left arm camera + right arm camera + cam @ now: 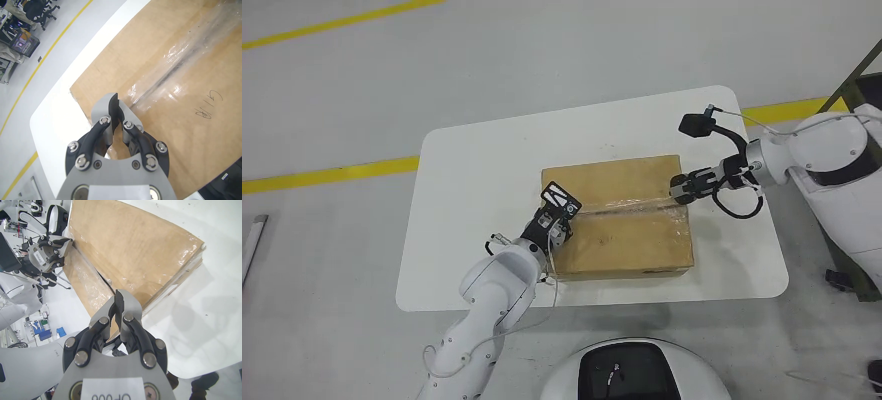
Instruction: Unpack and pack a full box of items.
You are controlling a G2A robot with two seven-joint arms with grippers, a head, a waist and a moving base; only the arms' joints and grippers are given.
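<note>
A closed cardboard box (627, 225) lies in the middle of the white table (472, 200). Clear tape (627, 205) runs along its top seam. My left gripper (554, 222) is at the box's left end, by the seam. In the left wrist view its fingertips (115, 98) are pressed together just above the box (170, 123), where the tape (170, 64) ends. My right gripper (679, 190) is at the opposite end; it is shut (118, 294) at the seam's end over the box (132, 247). The right wrist view shows the left gripper (69, 242) at the far end.
Bare tabletop (472, 200) lies left of and behind the box, with a narrower strip at the front and right (208, 313). Handwritten marks (208, 106) are on the box's top. A yellow floor line (332, 175) runs behind the table.
</note>
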